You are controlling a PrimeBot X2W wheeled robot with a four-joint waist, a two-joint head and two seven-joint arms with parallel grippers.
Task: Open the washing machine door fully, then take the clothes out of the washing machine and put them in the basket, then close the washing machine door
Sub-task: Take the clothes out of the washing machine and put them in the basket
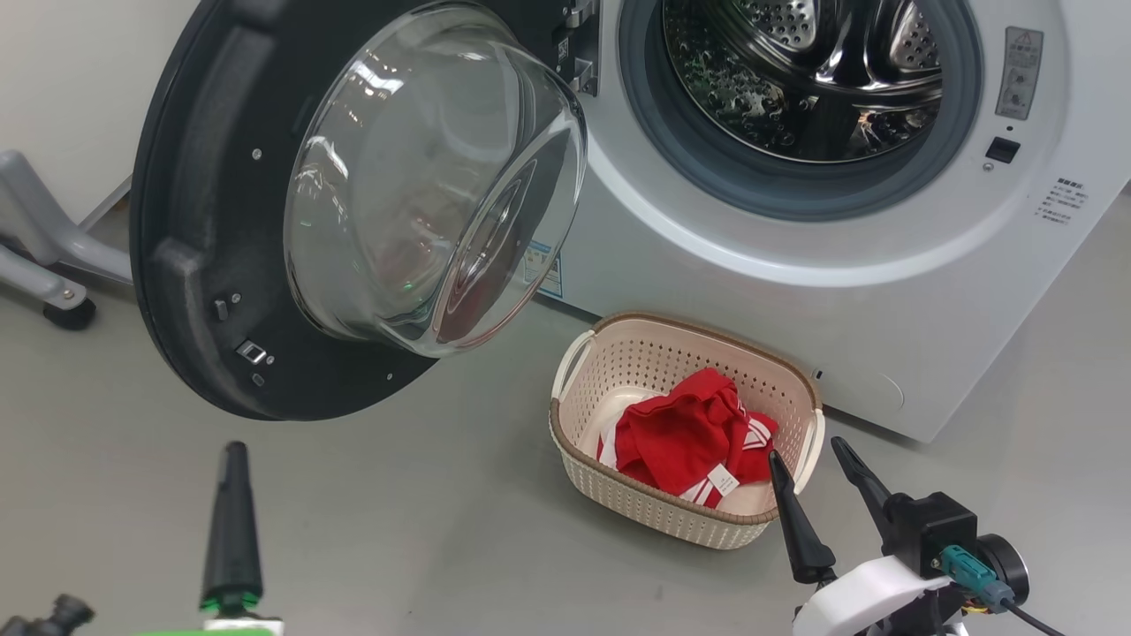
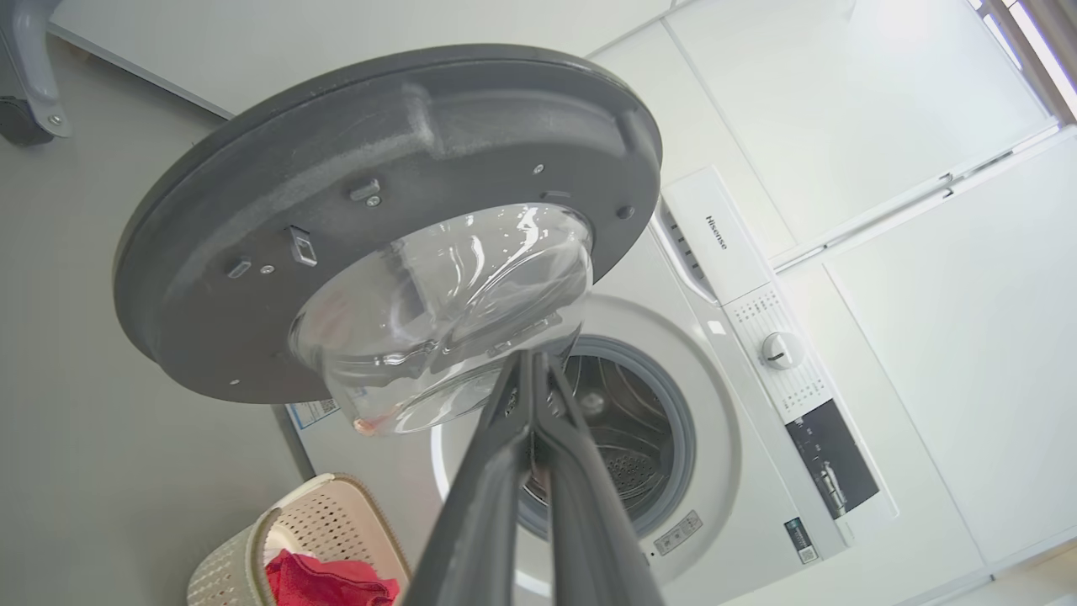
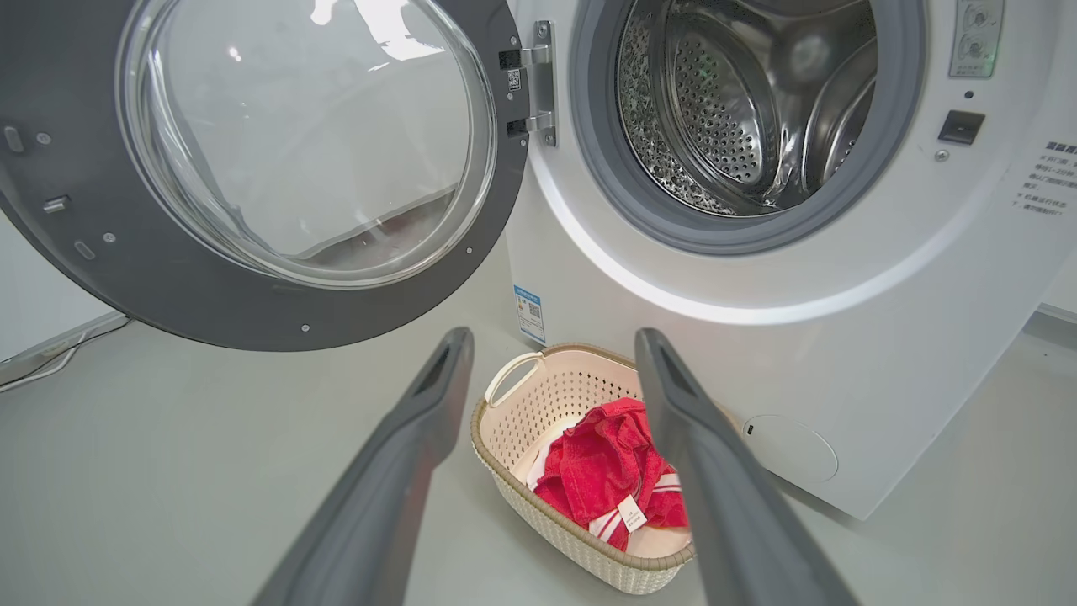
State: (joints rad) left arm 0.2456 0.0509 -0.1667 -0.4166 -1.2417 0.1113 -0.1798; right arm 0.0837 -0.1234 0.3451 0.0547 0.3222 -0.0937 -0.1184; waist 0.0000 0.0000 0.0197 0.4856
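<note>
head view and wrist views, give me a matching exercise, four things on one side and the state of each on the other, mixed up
Things:
1. washing machine door
2. basket
3. left hand
4. right hand

States:
A. fingers apart, open
B. holds red clothes
C. swung wide open
D. fingers pressed together, shut

Pairs: 1-C, 2-B, 3-D, 4-A
</note>
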